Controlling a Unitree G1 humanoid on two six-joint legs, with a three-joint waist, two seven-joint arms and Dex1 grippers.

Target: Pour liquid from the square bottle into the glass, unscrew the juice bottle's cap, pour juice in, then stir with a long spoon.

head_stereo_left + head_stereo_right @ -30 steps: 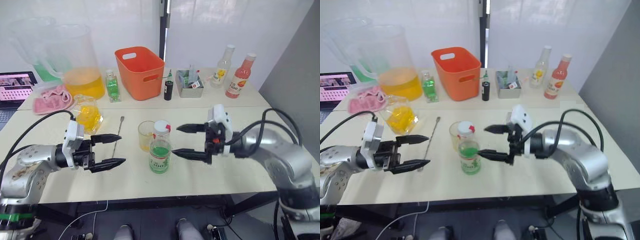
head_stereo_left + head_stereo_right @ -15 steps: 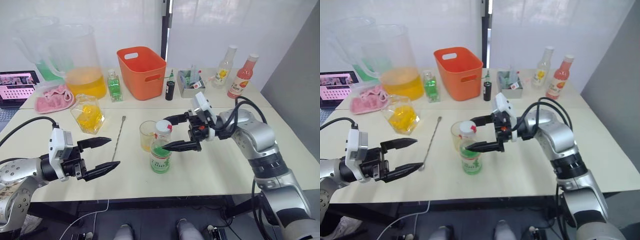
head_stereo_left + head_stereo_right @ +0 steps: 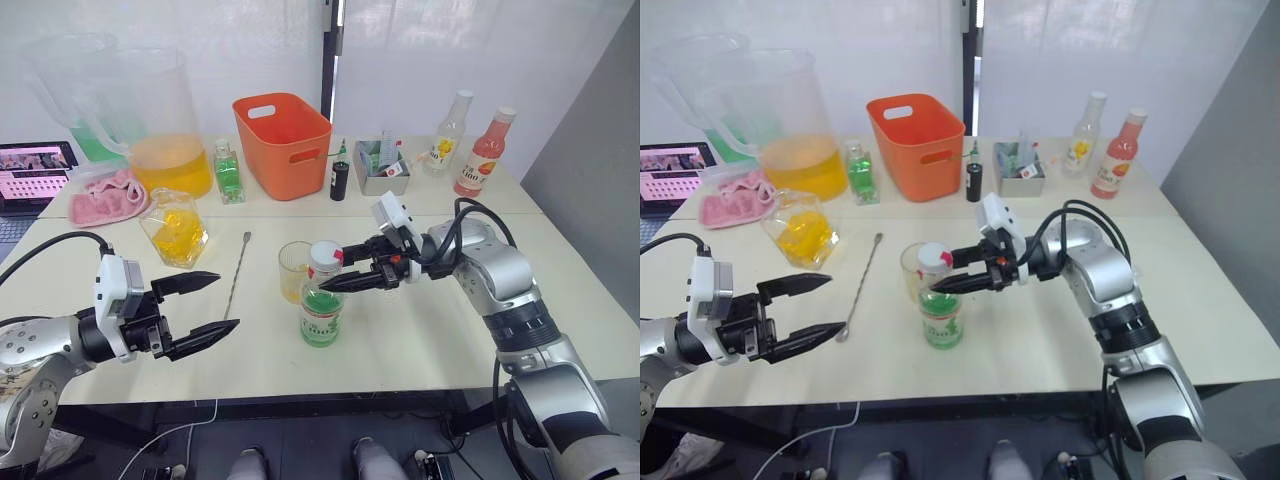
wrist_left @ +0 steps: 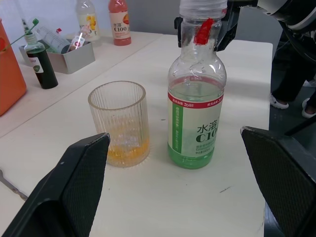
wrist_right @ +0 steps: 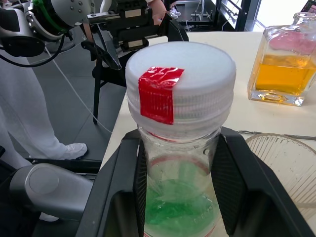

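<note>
Straddling juice bottle (image 3: 320, 312) neck, right fingers (image 3: 336, 283)

A robotics test room or lab is suggested, though little beyond the table (image 3: 420, 350) can be seen. Plain white walls are shown behind it, and a laptop (image 3: 30, 175) is set at its edge beside large pitchers (image 3: 160, 125), an orange basket (image 3: 283, 143) and drink bottles (image 3: 478, 152). Loose cables (image 3: 185, 425) are seen on the floor below.

Bright, even indoor light with soft shadows; the white backdrop glares; wrist views blur close up.
</note>
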